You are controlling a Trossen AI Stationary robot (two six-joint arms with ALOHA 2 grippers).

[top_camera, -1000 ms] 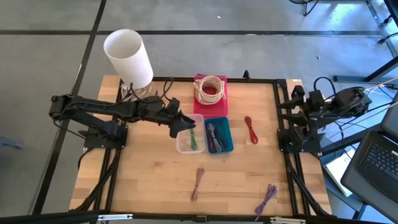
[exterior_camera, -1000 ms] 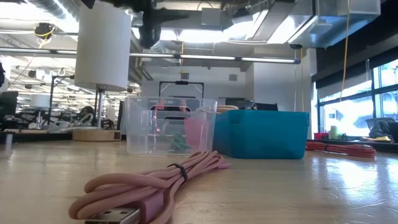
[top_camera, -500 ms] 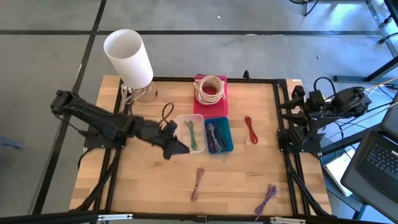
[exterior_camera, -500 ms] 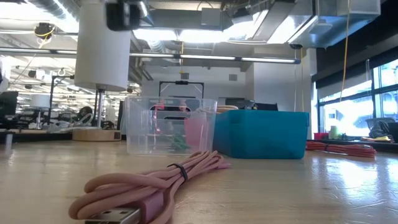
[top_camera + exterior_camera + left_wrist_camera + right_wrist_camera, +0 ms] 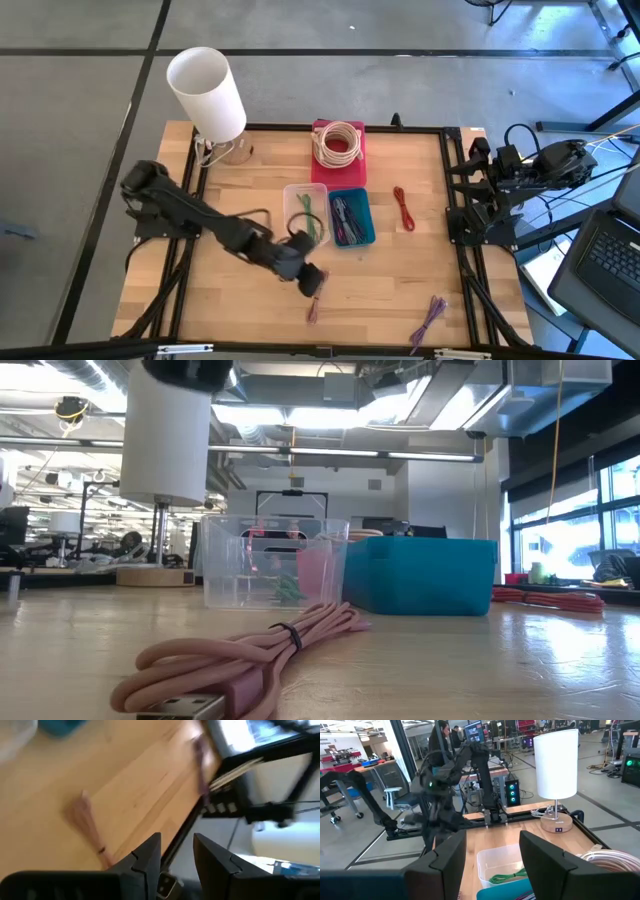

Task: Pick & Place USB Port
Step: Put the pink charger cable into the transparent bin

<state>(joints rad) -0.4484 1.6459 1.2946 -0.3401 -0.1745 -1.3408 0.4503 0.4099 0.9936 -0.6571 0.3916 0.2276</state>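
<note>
- Looking down, how much is done?
- A green cable [image 5: 306, 212] lies in the clear box [image 5: 288, 228], mid frame. The pink cable [image 5: 316, 300], red cable [image 5: 402, 207] and purple cable [image 5: 430, 318] lie on the table, not picked up yet.
- And the claws?
- The left claw [image 5: 311, 281] is just by the pink cable, low middle, fingers apart, holding nothing. The right claw [image 5: 492, 840] waits far right, apart, empty.

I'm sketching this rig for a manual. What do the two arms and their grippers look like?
Both arms are black, slim and jointed. The left gripper ends in two flat, angular dark fingers. The right gripper has the same blocky dark fingers. Loose black cables loop beside the right arm.
</note>
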